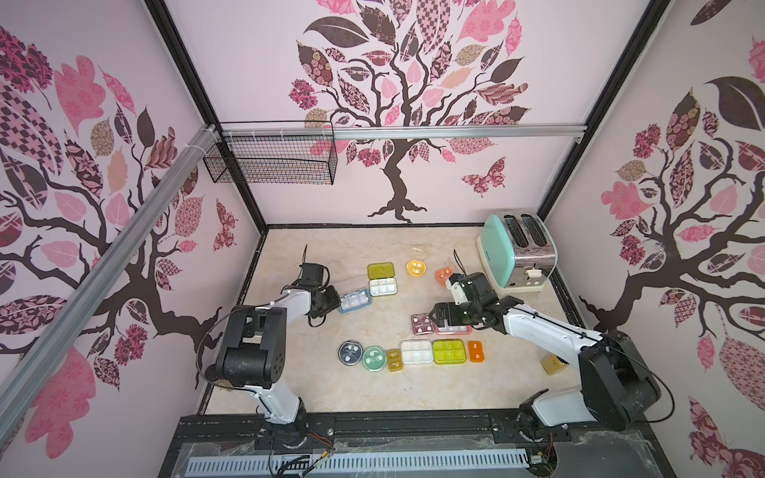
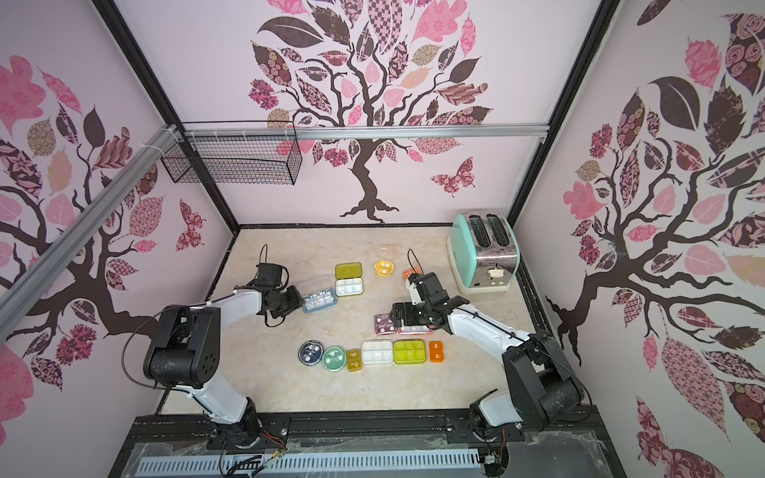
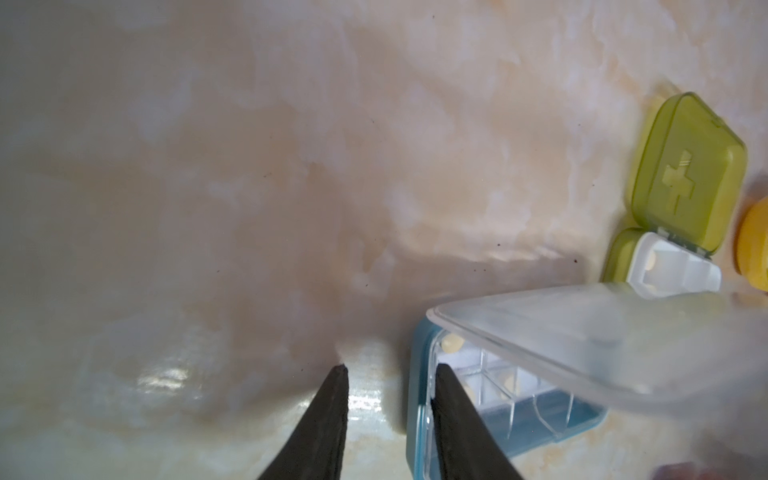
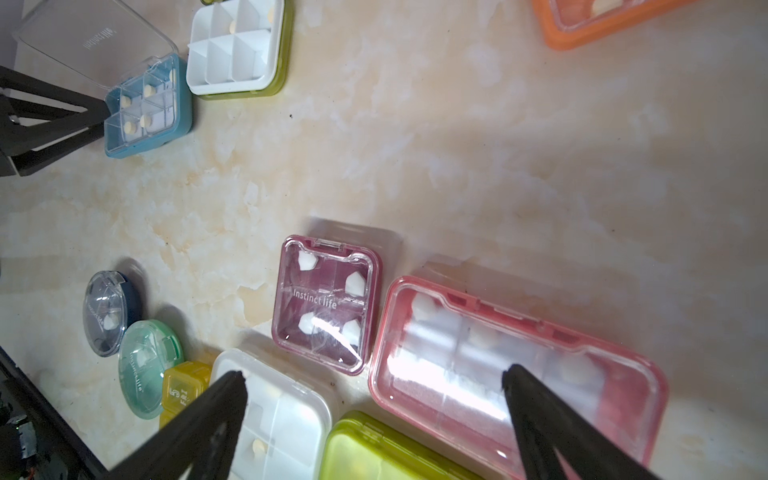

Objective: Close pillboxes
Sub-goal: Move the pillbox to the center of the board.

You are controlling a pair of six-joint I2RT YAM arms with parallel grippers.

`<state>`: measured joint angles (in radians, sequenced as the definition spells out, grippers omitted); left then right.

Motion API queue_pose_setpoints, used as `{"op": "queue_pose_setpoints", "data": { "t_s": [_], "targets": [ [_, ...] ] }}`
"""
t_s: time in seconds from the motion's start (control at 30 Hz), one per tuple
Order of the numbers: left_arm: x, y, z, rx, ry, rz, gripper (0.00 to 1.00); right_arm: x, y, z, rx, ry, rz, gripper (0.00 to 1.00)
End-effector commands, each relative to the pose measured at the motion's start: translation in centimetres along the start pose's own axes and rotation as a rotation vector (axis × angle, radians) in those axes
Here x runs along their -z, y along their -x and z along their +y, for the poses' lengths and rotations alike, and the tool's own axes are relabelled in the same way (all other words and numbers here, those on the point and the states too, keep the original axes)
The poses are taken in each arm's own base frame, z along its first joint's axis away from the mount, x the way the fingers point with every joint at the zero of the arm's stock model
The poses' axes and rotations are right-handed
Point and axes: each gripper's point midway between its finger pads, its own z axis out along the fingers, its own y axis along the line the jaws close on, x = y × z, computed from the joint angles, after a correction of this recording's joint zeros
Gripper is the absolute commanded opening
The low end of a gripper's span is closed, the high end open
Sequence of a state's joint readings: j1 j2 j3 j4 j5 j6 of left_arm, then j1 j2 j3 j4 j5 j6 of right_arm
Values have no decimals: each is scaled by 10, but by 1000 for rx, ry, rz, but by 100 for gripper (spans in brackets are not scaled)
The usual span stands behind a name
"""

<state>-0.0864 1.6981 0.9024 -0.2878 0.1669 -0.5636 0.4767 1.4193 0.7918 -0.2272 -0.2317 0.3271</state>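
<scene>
Clearly, blue pillbox (image 3: pixel 536 409) lies open.
Left hand (image 3: pixel 392 368) narrowly apart at its end; right hand (image 4: pixel 374 372) wide over pink pillbox (image 4: pixel 478 353).

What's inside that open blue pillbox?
The blue pillbox holds clear divided compartments with several pale round pills; the left pincer and raised clear lid hide some cells.

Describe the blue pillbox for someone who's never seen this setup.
Find the left gripper: the blue pillbox sits right at it. Its clear lid stands half raised, while the neighbouring white box's lime lid lies flat open.
</scene>
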Motion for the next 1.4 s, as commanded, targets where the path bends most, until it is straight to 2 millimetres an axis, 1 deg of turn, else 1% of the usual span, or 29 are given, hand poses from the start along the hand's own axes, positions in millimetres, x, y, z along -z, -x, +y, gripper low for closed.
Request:
{"op": "queue_pose_setpoints", "data": {
  "t_s": [0.0,0.07,0.17,0.2,0.3,0.5,0.6,0.7,0.97,1.13,1.37],
  "targets": [
    [-4,5,0,-27,17,-4,35,6,8,7,-3,17,-22,99],
    [-8,5,3,-34,33,9,32,7,8,7,-4,17,-22,99],
    [-7,5,5,-42,50,3,21,8,7,7,-3,15,-22,99],
    [-5,5,6,-47,58,-7,19,8,7,6,-3,12,-22,99],
    [-1,4,6,-63,73,-9,18,8,8,6,-1,12,-25,99],
    [1,0,2,-100,94,3,12,8,9,8,0,22,-22,99],
    [3,-6,-1,-147,127,4,12,9,8,7,2,12,-23,99],
    [5,-16,-3,-191,158,17,12,9,9,7,2,12,-23,99],
    [12,-37,-22,-242,110,46,12,6,10,9,4,20,-18,99],
    [13,-47,-39,-271,67,57,10,4,8,10,0,34,-16,99],
    [0,-61,-70,-324,19,84,10,4,6,13,-6,58,-6,99]
  ]
}}
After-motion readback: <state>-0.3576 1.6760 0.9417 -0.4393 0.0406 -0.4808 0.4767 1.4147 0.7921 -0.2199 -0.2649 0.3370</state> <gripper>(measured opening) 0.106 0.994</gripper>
